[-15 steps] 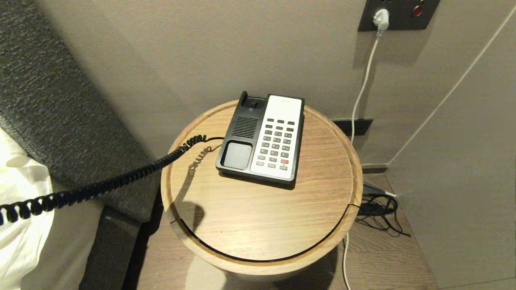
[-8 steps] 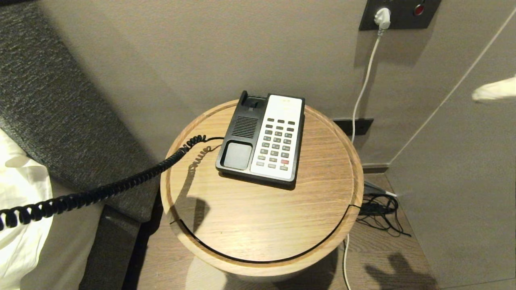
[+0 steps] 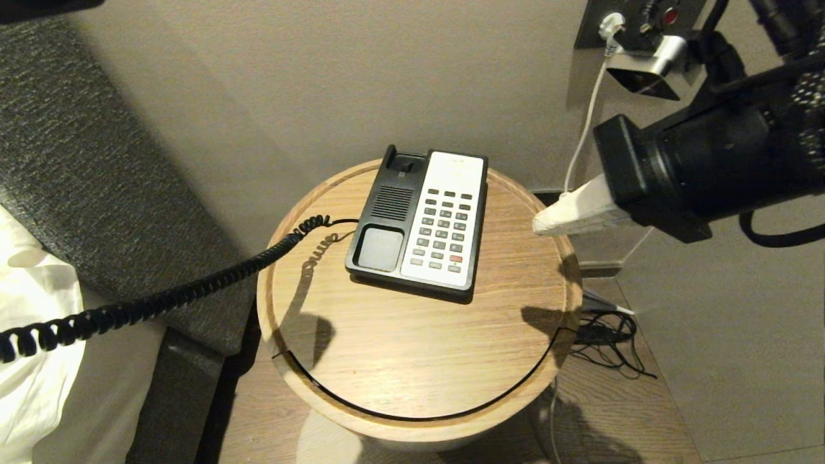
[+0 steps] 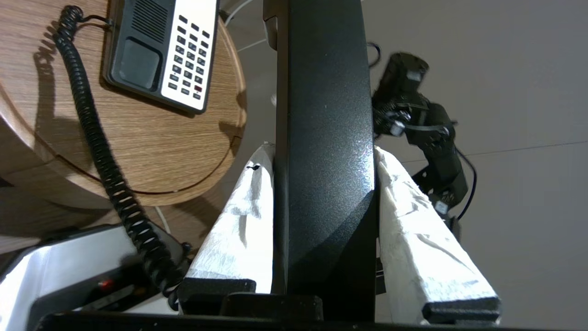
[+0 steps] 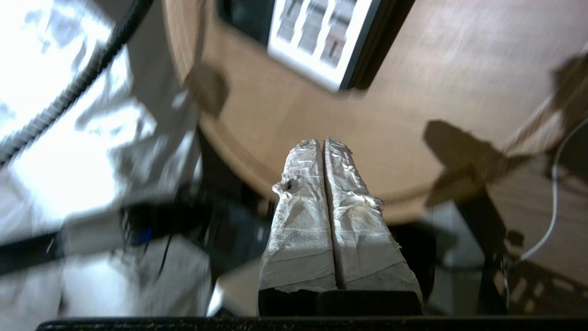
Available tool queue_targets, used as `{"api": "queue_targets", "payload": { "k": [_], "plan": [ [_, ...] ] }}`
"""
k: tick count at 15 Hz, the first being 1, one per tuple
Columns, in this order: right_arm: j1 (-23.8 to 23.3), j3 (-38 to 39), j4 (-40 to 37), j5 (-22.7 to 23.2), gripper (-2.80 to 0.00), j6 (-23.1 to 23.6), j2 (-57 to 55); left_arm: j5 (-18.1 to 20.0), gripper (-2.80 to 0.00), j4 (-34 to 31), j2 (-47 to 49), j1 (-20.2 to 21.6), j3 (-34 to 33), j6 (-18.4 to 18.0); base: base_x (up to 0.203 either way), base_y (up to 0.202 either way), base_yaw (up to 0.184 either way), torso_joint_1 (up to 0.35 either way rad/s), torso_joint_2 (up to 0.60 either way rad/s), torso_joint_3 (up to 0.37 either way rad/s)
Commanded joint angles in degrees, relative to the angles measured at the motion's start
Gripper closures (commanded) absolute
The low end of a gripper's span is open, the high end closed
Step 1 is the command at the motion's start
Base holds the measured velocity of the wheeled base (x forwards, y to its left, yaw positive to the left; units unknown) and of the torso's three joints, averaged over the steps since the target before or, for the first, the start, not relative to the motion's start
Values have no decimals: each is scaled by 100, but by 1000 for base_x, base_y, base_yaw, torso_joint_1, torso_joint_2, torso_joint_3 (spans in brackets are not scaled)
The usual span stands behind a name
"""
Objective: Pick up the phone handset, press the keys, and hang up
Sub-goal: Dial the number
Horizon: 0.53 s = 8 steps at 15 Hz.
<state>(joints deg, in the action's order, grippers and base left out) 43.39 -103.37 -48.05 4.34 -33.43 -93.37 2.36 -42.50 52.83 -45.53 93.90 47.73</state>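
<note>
**Where everything sits right now**

Phone base [image 3: 419,222] is on the round table [image 3: 412,361], toward the back near the wall [image 3: 361,77]. The keys [image 3: 443,229] fill its right half, with the speaker grille [image 3: 392,203] and empty cradle to their left. The coiled cord [image 3: 161,299] runs off the table's left edge over the bed [image 3: 32,322], up to the phone handset [image 4: 324,138] between the left gripper [image 4: 321,151] fingers. The right gripper [image 3: 548,222] hangs above the table's right rim, right of the base
</note>
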Motion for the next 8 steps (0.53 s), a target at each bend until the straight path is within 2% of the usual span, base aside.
{"api": "queue_targets", "payload": {
  "k": [1,3,8],
  "plan": [
    [133,181,711,-393,0,-87,-370,-7,0,-13,88,0,16,-18,0,0,0,0,0,0],
    [138,191,987,-901,0,-257,-671,1,0,-22,78,0,-30,-11,0,0,0,0,0,0],
    [223,-120,1102,-1021,0,-360,-1369,-7,0,-23,-1,18,-136,8,0,0,0,0,0,0]
  ]
}}
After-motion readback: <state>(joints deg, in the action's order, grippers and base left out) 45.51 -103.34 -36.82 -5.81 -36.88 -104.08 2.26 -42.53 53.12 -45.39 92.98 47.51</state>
